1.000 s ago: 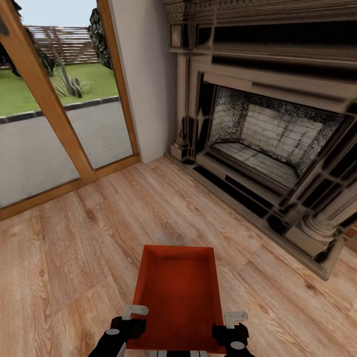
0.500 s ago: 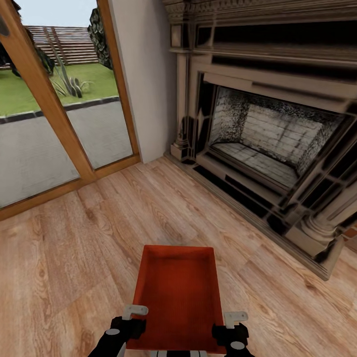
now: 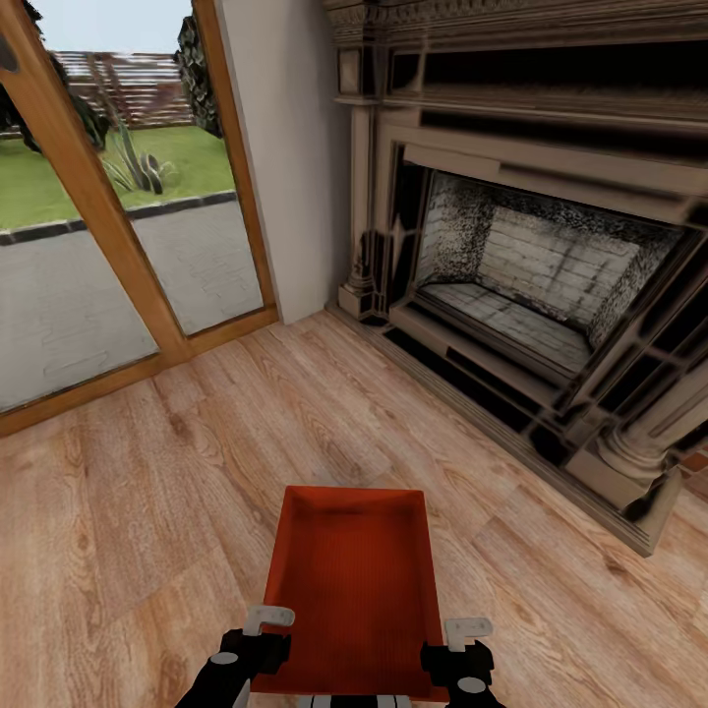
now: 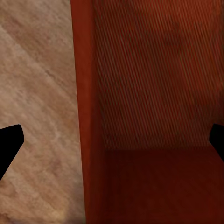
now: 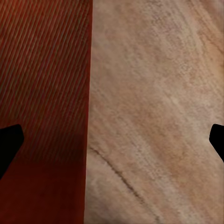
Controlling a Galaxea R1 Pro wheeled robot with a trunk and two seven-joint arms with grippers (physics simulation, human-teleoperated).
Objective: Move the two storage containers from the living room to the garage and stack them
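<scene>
Your bin point(image 3: 352, 588) sits low in the head view over the wood floor point(image 3: 147, 511), near the fireplace point(image 3: 531, 285), its near end just inside the frame's bottom edge. Your left tool point(image 3: 264, 629) and right tool point(image 3: 464, 637) flank its long walls, each wide open astride a wall, fingertips barely visible.

Light wood-plank flooring point(image 3: 295, 413) with visible grain runs from the wooden-framed glass door point(image 3: 118, 246) to the dark stone fireplace base point(image 3: 511, 393), both standing directly on it at its edges.
</scene>
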